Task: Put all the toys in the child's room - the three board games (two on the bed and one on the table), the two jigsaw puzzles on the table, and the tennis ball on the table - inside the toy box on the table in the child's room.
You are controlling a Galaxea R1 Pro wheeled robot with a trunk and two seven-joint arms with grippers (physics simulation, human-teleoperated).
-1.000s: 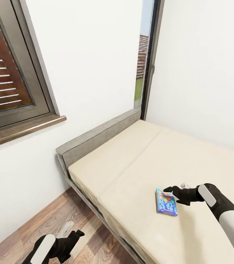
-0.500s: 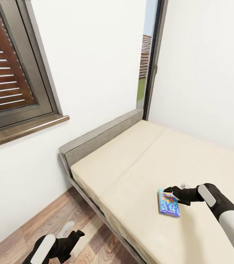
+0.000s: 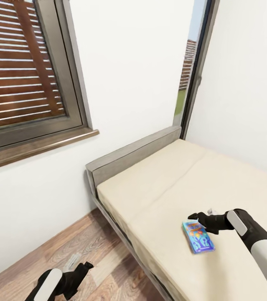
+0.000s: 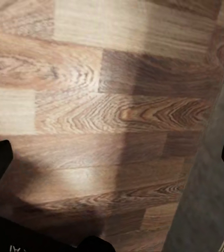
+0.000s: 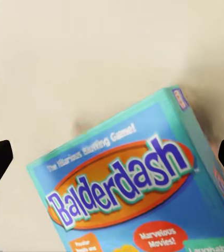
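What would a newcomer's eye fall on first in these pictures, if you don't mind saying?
Most likely the bright blue Balderdash board game, lying flat on the cream bed near its floor-side edge. The right tool hangs open right at the box's far end, its fingertips spread wide in the right wrist view. Next comes the brown slatted window in the white wall, with the left tool low over the plank floor.

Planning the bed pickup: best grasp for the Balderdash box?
Across its narrow width, from straight above. The Balderdash box lies flat on the mattress, so only the thin side edges offer opposing faces. The right gripper, open, sits over its far end; centre it so the fingers straddle the long edges.
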